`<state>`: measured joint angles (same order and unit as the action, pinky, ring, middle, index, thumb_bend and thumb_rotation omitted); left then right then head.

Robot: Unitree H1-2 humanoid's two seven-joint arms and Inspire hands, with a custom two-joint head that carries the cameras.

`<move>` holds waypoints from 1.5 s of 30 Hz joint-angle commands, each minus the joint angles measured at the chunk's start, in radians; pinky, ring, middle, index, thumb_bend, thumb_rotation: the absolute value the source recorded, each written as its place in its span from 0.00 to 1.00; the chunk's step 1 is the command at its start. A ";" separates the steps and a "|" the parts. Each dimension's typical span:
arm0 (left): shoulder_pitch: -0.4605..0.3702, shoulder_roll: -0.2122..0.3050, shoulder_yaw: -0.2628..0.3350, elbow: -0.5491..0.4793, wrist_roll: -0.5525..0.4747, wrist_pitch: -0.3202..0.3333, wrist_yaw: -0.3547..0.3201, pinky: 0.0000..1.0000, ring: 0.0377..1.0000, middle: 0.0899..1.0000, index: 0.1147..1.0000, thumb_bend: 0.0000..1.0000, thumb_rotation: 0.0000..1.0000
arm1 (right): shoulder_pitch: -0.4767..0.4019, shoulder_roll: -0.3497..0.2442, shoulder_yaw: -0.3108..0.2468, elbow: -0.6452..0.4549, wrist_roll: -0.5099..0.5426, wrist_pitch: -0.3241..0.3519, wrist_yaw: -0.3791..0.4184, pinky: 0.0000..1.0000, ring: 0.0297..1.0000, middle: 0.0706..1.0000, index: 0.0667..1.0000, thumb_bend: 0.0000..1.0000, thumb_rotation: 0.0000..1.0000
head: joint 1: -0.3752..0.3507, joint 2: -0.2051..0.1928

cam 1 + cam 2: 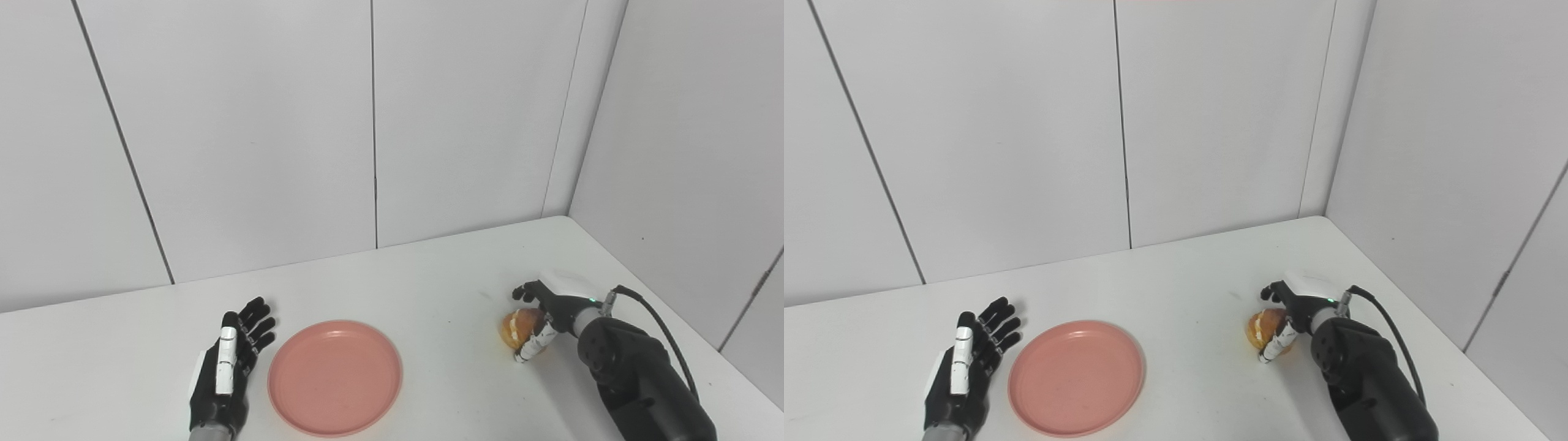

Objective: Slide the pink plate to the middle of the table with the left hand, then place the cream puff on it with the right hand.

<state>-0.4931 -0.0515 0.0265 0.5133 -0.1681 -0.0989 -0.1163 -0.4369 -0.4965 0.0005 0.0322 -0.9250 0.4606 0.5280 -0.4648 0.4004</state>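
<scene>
The pink plate (335, 376) lies flat on the white table (416, 288), near the front edge and left of the middle. My left hand (229, 361) rests just left of the plate, open with fingers spread, not touching it. The cream puff (518, 326), golden brown with a pale filling, sits on the table at the right. My right hand (542, 315) is curled around it from the right side, thumb in front and fingers behind. The puff still rests on the table.
White wall panels (373, 122) close the table at the back and the right. The table's right edge (674, 312) runs close beside my right arm (637, 380). Bare table surface lies between the plate and the cream puff.
</scene>
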 commanded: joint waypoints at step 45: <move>0.059 -0.101 -0.038 -0.010 0.109 0.102 0.133 0.84 0.87 0.91 0.81 0.71 0.97 | 0.017 -0.062 0.048 -0.395 0.194 -0.077 -0.016 0.19 0.25 0.36 0.48 0.52 0.00 | 0.326 0.077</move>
<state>-0.4764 -0.1372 -0.0059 0.4655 -0.0619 -0.0613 0.0015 -0.4011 -0.5389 0.0666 -0.3311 -0.7591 0.4201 0.5339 -0.1399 0.4770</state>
